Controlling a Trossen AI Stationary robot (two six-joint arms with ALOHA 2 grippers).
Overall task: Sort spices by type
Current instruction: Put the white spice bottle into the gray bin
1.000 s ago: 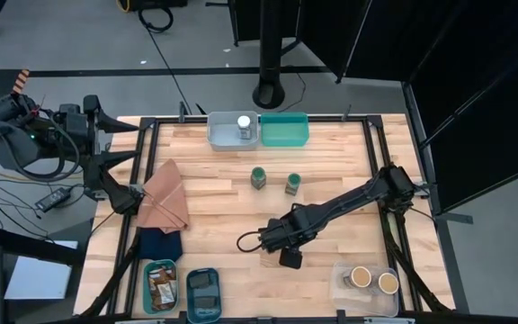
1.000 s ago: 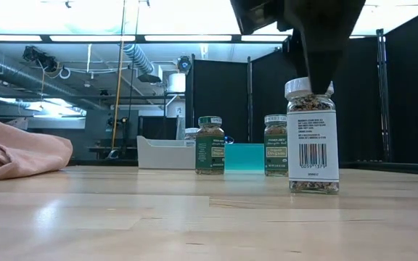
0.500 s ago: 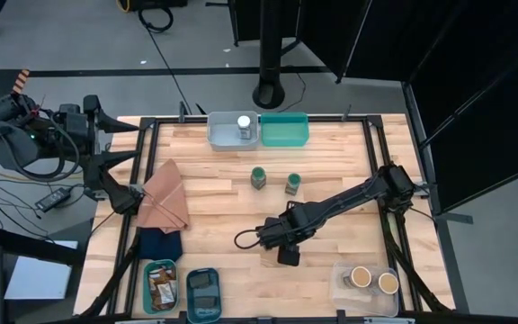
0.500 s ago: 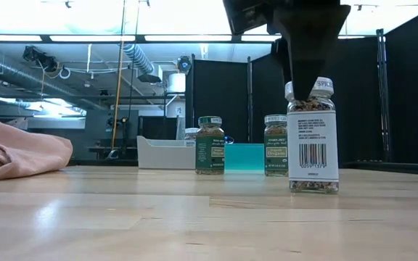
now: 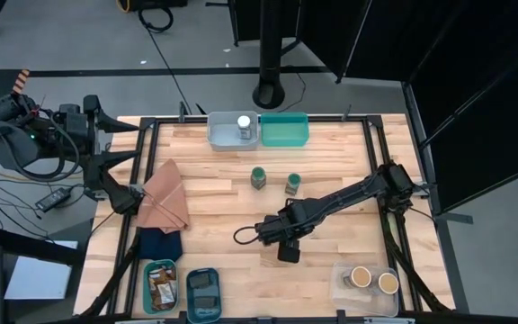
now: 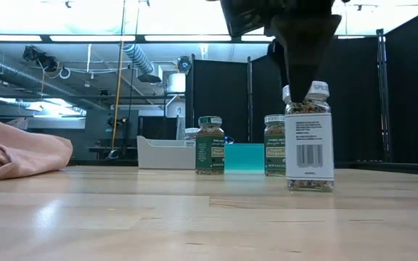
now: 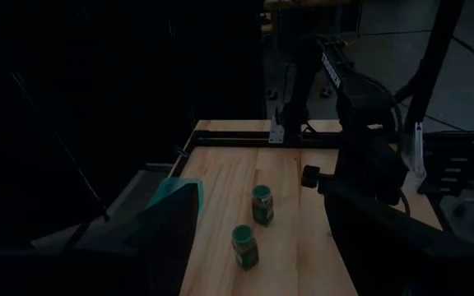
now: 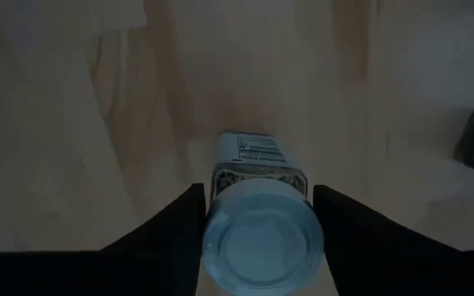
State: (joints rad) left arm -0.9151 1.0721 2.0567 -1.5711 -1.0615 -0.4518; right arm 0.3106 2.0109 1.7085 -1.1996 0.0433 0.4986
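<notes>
The right gripper (image 8: 257,238) clamps the white-lidded glass spice jar (image 8: 262,234) standing mid-table, so the next move is probably lifting it to the grey plastic bin (image 5: 223,133) with its twin.

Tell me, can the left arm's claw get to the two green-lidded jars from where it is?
Probably yes. The left claw waits off the table's left edge, and bare wood lies between it and the green-lidded jars; only the brown cloth sits nearby.

Wooden table (image 5: 214,193) inside black frame. Grey bin (image 5: 223,131) and teal bin (image 5: 285,132) side by side at far edge. Brown cloth (image 5: 165,196) folded near left edge, dark blue cloth (image 5: 160,243) just beside it. Clear bin (image 5: 342,281) at near right corner. Two small teal trays (image 5: 147,272) at near left.
</notes>
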